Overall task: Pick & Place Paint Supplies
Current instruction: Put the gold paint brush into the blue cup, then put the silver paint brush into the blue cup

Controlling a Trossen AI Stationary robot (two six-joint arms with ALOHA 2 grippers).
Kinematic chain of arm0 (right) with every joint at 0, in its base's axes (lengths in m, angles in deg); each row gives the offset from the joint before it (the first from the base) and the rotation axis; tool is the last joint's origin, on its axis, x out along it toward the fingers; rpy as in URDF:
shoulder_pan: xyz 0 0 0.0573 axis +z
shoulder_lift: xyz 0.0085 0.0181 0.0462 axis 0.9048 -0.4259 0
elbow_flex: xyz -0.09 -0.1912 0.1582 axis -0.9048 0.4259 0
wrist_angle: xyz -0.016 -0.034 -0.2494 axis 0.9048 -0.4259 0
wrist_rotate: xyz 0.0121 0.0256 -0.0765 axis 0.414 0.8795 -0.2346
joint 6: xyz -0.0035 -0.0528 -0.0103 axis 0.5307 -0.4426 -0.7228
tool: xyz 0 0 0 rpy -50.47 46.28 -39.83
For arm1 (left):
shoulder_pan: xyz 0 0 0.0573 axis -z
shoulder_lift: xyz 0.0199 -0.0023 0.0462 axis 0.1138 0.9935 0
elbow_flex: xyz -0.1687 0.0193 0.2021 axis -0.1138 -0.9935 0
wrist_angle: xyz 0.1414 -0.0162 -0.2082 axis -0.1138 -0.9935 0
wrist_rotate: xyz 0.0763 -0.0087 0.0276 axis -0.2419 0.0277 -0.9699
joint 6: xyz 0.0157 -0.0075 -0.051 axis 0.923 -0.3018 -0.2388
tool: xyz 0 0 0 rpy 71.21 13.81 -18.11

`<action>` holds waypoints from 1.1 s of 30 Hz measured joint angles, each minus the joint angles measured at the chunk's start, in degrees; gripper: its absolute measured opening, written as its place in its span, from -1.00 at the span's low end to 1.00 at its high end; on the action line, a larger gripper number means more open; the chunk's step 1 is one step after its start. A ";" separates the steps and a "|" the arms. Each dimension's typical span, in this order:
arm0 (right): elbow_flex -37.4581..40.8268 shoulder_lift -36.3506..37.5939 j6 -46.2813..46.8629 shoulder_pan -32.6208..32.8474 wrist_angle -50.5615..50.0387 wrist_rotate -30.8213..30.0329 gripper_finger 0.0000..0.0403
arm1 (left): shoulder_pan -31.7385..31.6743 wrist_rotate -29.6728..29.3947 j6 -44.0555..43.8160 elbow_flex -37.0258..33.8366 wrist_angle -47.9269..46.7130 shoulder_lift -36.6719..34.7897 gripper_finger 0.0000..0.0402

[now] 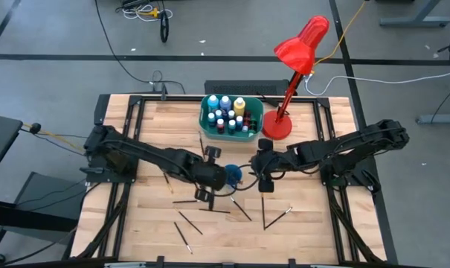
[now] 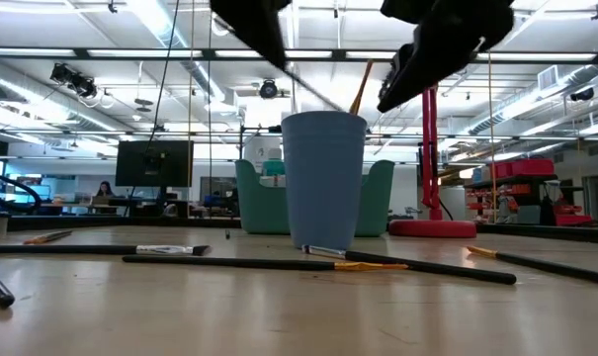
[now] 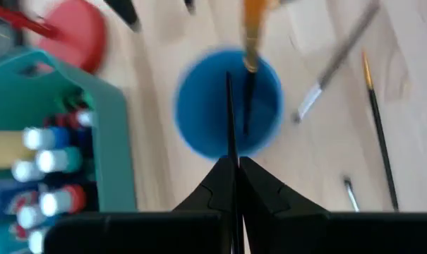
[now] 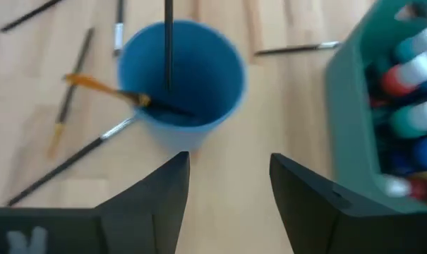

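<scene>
Pinching a thin brush (image 3: 229,106) over the blue cup (image 3: 227,106), left hand (image 3: 236,166) risks tipping it; right hand (image 4: 229,176), fingers apart, waits at 3 o'clock

Two dark, near-black jointed arms, built of chunky rounded segments. Left arm (image 1: 146,158) mounted at the table's left edge, right arm (image 1: 344,149) at its right edge, thin black cables trailing along both. Each ending in two matte black, flat-faced, wedge-shaped fingers (image 4: 164,197) tapering from a broad dark base block.
</scene>
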 joint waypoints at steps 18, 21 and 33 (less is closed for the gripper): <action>-0.02 -0.02 10.03 0.00 0.29 4.53 0.00 | -0.46 -1.98 12.83 2.72 -1.73 7.99 -0.63; -0.02 -0.02 10.03 0.00 0.59 4.52 0.00 | -0.46 -5.23 14.53 2.80 -0.30 8.03 -0.60; -0.02 0.02 10.03 0.00 1.51 4.52 0.00 | -0.11 -1.67 7.65 8.43 -3.58 7.20 -0.68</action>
